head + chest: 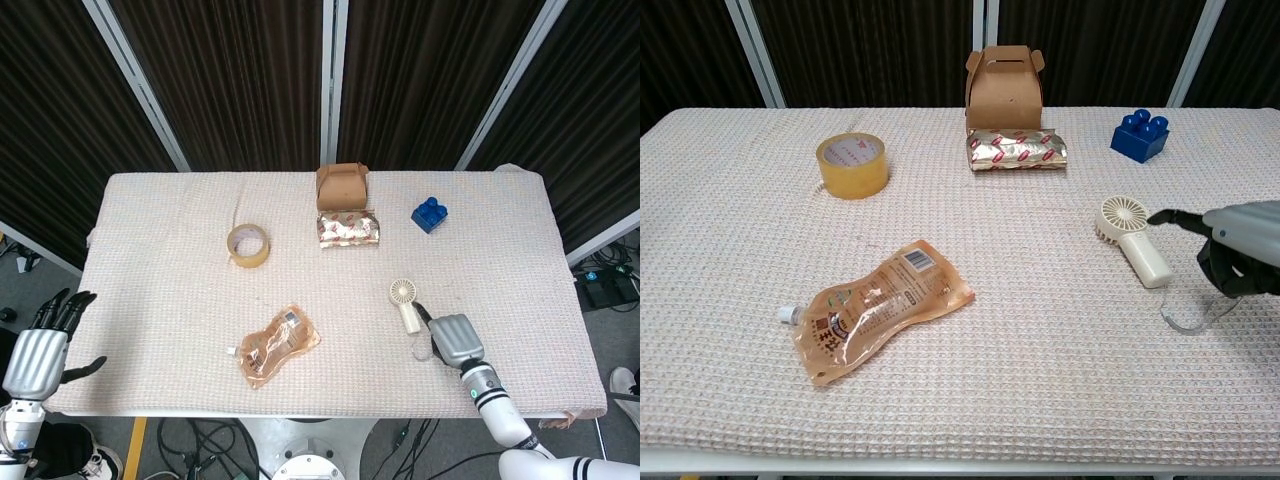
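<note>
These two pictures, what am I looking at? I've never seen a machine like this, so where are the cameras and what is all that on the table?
It is a robot with two arms ending in mechanical hands. One camera looks down from its head, the other forward from its chest. On the cloth-covered table lie a tape roll, a cardboard box, a foil packet, a blue brick, a drink pouch and a small white fan. The right hand is beside the fan, one fingertip near its head; it holds nothing. The left hand hangs open off the table's edge.
</note>
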